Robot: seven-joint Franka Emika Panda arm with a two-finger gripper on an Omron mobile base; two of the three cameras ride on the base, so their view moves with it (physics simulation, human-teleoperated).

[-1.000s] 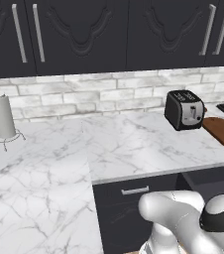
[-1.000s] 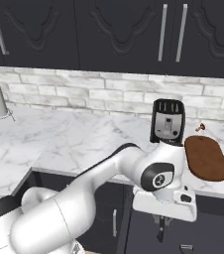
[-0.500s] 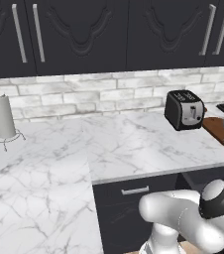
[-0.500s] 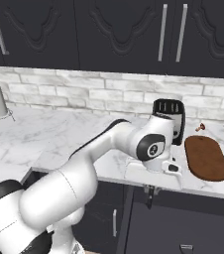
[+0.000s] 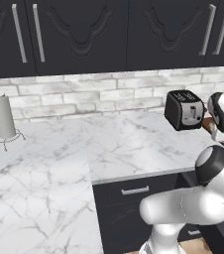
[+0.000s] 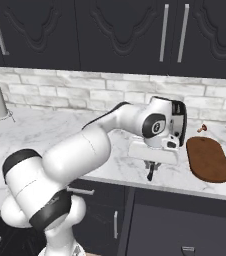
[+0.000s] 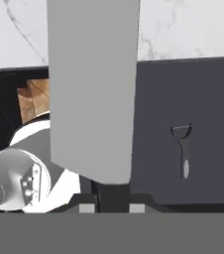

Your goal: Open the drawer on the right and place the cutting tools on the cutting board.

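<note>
The gripper (image 6: 150,175) is seen in the right base view above the near edge of the marble counter (image 6: 60,132), just left of the cutting board (image 6: 208,159), with a knife (image 7: 91,89) clamped between its fingers. In the hand view the knife's broad silvery blade rises from the fingers and its dark handle is pinched at the bottom. The drawer (image 7: 183,134) is pulled open below the counter edge, and a thinner metal utensil (image 7: 183,149) with a dark grip is seen lying flat on its dark grey floor, right of the blade. The cutting board lies on the counter at the right, near the toaster (image 5: 184,109), which stands by the brick backsplash. A paper towel holder (image 5: 2,118) stands far to the left.
</note>
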